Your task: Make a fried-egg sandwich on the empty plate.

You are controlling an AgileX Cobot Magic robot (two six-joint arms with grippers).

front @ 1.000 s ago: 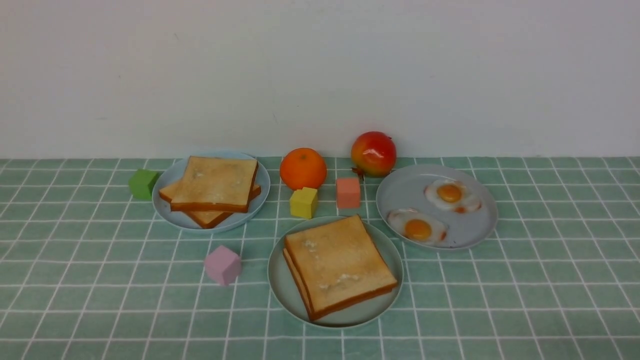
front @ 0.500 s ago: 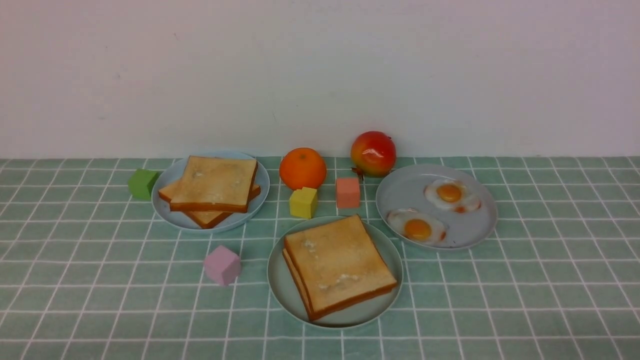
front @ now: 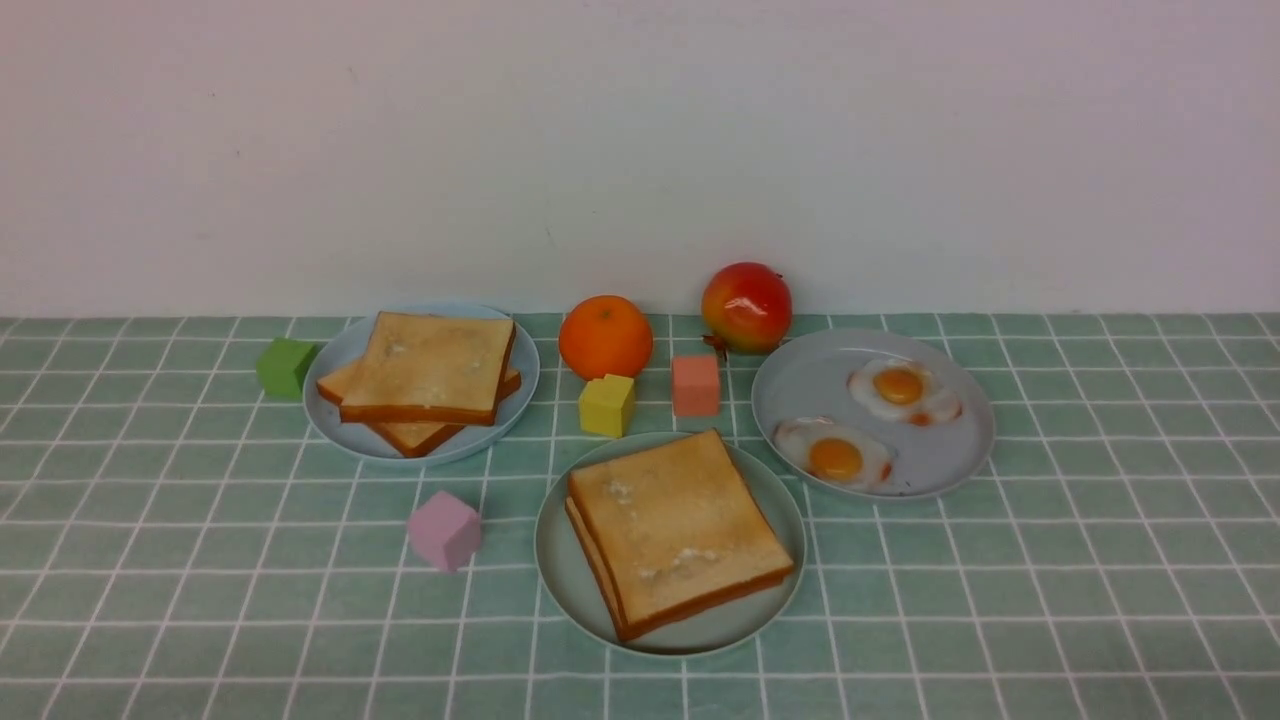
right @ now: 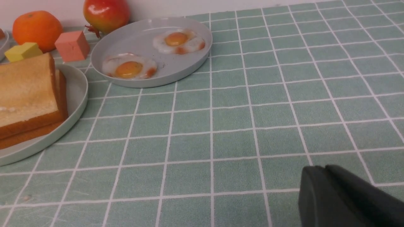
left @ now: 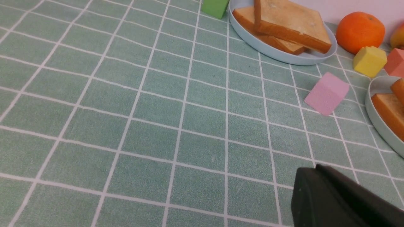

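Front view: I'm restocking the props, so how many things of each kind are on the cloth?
Plates: 3
Toast slices: 4
Fried eggs showing: 2
Fruits: 2
Cubes: 4
Total: 15

Orange point(front: 605, 336), pomegranate point(front: 746, 306), four foam cubes point(front: 445, 529) — toast plate point(front: 345, 352), egg plate point(front: 800, 385)

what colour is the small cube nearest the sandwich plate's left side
Pale pink cube; clearest in the front view.
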